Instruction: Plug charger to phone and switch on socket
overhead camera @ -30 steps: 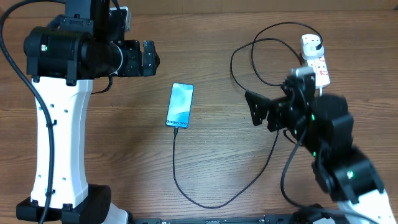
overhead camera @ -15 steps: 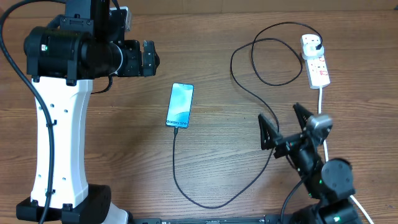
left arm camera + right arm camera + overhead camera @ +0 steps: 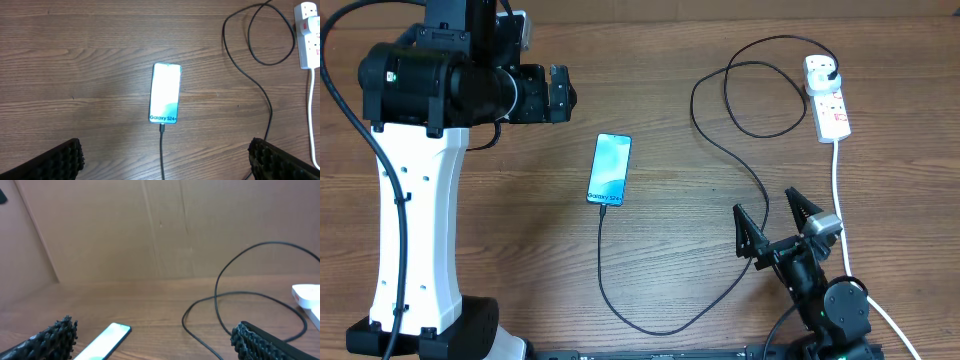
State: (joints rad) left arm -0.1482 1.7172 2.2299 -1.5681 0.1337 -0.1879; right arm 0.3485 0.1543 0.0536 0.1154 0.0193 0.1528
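left gripper [image 3: 560,92]: my fingers [image 3: 60,161] are spread as wide as they go, with nothing between them. i hang above the table, well apart from the phone.
right gripper [image 3: 772,222]: jaws wide apart too, fingers [image 3: 50,337] holding nothing. well above the near right of the table [image 3: 520,220], where the black cable and the white lead run.
phone [image 3: 609,169]: flat on the wood near the middle, screen up and lit, "galaxy" text at its near end. it lies between my two grippers and touches neither.
charger [image 3: 599,260]: its tip meets the phone's near edge [image 3: 161,128]. the cable runs toward me, curves right, then climbs in loops to the strip, where a white plug sits at the far end.
socket [image 3: 828,98]: far right corner, white strip with red switches.
switches: too small for me to tell which way they are set.
white lead [image 3: 837,180]: runs from the strip toward my right gripper.
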